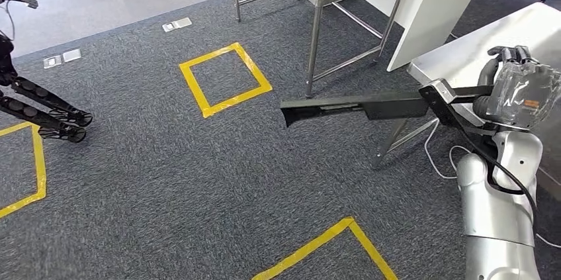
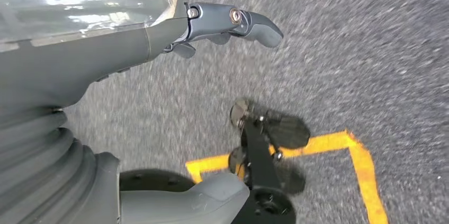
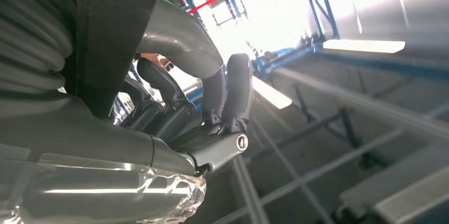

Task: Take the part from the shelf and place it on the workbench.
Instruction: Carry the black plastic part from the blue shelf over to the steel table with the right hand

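Right robot hand (image 1: 513,91) is closed around one end of the long black part (image 1: 357,106), carrying it level over the carpet, the table (image 1: 463,55) just beyond. Left robot hand (image 2: 222,28) hangs loose, holding nothing. Best to swing the part fully over the tabletop before lowering it.

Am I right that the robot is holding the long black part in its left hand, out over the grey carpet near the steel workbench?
Not quite: the long black part is held in the right hand, not the left, as the head view shows. The rest stands: it reaches out over the grey carpet near the steel workbench.
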Motion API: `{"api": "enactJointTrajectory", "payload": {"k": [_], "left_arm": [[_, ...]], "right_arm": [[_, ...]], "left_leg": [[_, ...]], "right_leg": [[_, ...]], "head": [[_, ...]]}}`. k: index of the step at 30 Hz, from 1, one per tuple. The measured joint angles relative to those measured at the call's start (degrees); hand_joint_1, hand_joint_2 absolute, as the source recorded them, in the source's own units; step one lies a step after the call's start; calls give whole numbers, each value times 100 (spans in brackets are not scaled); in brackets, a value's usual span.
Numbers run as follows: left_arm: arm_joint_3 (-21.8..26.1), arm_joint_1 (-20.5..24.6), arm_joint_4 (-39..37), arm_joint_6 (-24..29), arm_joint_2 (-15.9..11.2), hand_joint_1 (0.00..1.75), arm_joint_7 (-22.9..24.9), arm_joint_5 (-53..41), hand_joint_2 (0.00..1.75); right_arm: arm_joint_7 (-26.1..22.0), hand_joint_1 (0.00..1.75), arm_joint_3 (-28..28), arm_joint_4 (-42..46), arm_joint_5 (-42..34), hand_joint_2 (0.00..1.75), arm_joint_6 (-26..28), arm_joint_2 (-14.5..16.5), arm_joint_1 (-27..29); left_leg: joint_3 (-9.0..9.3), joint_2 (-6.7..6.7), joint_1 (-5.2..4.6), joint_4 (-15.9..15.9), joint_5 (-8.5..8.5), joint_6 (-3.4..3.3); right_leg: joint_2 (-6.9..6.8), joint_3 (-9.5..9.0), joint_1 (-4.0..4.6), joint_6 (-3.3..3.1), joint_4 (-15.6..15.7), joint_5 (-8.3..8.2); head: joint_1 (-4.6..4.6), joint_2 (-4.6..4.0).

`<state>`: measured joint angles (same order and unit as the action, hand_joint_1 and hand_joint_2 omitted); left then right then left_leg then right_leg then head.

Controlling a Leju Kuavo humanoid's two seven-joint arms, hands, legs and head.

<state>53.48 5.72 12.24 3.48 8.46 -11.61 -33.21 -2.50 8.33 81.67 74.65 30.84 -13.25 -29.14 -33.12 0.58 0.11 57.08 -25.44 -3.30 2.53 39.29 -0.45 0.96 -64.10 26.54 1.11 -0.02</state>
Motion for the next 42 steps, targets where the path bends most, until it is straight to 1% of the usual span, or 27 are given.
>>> {"api": "enactJointTrajectory", "payload": {"k": [2,3,4,6,8,10,12,13,15,17,18,19,20,21,23,25,27,28,30,32,34,35,37,38,39,40,42], "left_arm": [[11,-9,0,1,0,0,-2,-19,175],[19,-12,0,2,1,0,-2,-31,175],[26,-13,0,2,3,0,-2,-45,175],[41,-12,-1,2,11,0,-1,-78,175],[68,-10,7,2,1,0,3,-107,175],[92,-5,14,1,-8,0,6,-116,175],[97,5,13,1,-1,0,8,-118,175],[98,9,13,1,1,0,8,-119,175],[107,8,12,1,4,0,9,-120,175],[122,-2,11,1,6,0,9,-120,175],[127,-7,11,1,7,0,9,-120,175],[129,-9,11,2,7,0,9,-120,175],[130,-11,11,2,8,0,9,-120,175],[130,-11,11,1,8,0,9,-120,175],[132,-11,11,1,-2,0,9,-120,175],[133,-13,11,2,-13,0,9,-120,175],[137,-7,10,2,-14,0,10,-120,175],[140,-1,10,3,-10,0,11,-119,175],[153,1,9,8,-1,0,18,-112,175],[170,-10,8,14,7,0,32,-107,175],[178,-18,7,16,16,0,43,-118,175],[178,-19,7,14,21,0,45,-136,175],[177,-15,7,2,35,0,42,-203,175],[175,-13,10,-6,31,0,35,-245,175],[174,-11,13,-16,31,0,25,-287,175],[173,-9,15,-27,27,0,12,-324,175],[171,-5,17,-47,25,0,-7,-392,175]], "right_arm": [[-60,175,0,110,-168,175,65,23,-8],[-114,175,2,167,-303,175,109,32,6],[-197,175,3,240,-503,175,175,37,25],[-371,175,5,444,-952,175,326,41,47],[-458,175,8,652,-1230,175,408,48,31],[-474,175,19,806,-1317,175,424,58,6],[-479,175,32,932,-1336,175,424,65,-5],[-483,175,37,988,-1339,175,424,65,-10],[-488,175,37,1061,-1341,175,424,70,-20],[-489,175,36,1088,-1342,175,424,89,-22],[-489,175,35,1093,-1343,175,424,98,-20],[-489,175,35,1097,-1342,175,424,104,-18],[-489,175,35,1102,-1342,175,424,107,-16],[-490,175,35,1110,-1342,175,424,109,-16],[-491,175,35,1127,-1342,175,424,112,-14],[-492,175,35,1136,-1353,175,424,121,-4],[-529,175,37,1151,-1430,175,436,115,-3],[-565,175,38,1167,-1504,175,443,98,-8],[-634,175,34,1206,-1672,175,444,53,-74],[-656,175,28,1231,-1754,175,396,28,-188],[-630,175,26,1236,-1677,175,317,22,-272],[-603,175,25,1236,-1604,175,287,15,-294],[-547,175,23,1237,-1483,175,263,-16,-302],[-516,175,29,1240,-1445,175,261,-41,-275],[-484,175,44,1261,-1418,175,260,-75,-214],[-456,175,80,1301,-1409,175,266,-111,-98],[-450,175,199,1413,-1437,175,307,-180,238]], "left_leg": [[8,-140,0,-8,2,-7],[8,-208,4,-7,-3,-1],[7,-277,12,-3,-13,13],[8,-403,40,31,-50,69],[12,-511,34,94,-118,167],[45,-610,10,122,-185,254],[91,-687,39,119,-230,325],[89,-624,64,166,-287,359],[-65,-333,102,579,-580,401],[-423,-108,102,1363,-988,389],[-589,-72,100,1691,-1100,370],[-670,-55,97,1823,-1092,339],[-645,-39,90,1730,-974,297],[-512,3,78,1422,-774,242],[-143,255,26,639,-404,111],[47,415,-40,249,-264,25],[74,309,-72,187,-224,-14],[95,243,-65,130,-180,-22],[134,99,-36,3,-92,-44],[128,-60,-25,-40,-65,-53],[117,-234,-8,-37,-70,-44],[116,-317,8,-34,-78,-29],[121,-459,52,-2,-112,33],[121,-512,53,30,-142,82],[121,-555,51,73,-179,136],[129,-590,39,105,-211,181],[158,-660,37,122,-250,230]], "right_leg": [[-150,349,-35,12,-706,247],[-170,458,-64,51,-920,289],[-192,467,-98,112,-929,255],[-326,148,-175,273,-303,-4],[-568,-220,-179,350,361,-213],[-626,-317,-133,270,522,-240],[-479,-312,-134,149,532,-246],[-410,-313,-143,105,536,-253],[-289,-320,-159,8,547,-276],[-163,-313,-105,-55,545,-285],[-88,-310,-76,-69,544,-290],[-8,-308,-48,-78,543,-295],[72,-308,-24,-86,542,-302],[147,-310,-7,-93,542,-309],[271,-310,7,-87,544,-326],[379,-301,-3,-53,550,-348],[489,-272,-7,9,576,-387],[440,-241,-1,28,560,-391],[156,-76,31,23,301,-249],[-115,247,5,-1,-377,64],[-176,486,-58,63,-938,247],[-199,465,-95,132,-945,226],[-335,84,-171,310,-299,-12],[-464,-129,-182,365,73,-109],[-564,-299,-179,378,366,-180],[-623,-392,-163,348,515,-197],[-559,-416,-139,232,539,-183]], "head": [[18,0],[19,0],[20,0],[21,1],[31,0],[15,0],[-15,0],[-26,0],[-50,0],[-63,0],[-64,0],[-64,0],[-65,0],[-65,0],[-60,1],[-57,2],[-64,1],[-63,0],[-38,0],[-7,1],[2,0],[2,1],[3,0],[9,0],[12,1],[1,1],[-28,1]]}}
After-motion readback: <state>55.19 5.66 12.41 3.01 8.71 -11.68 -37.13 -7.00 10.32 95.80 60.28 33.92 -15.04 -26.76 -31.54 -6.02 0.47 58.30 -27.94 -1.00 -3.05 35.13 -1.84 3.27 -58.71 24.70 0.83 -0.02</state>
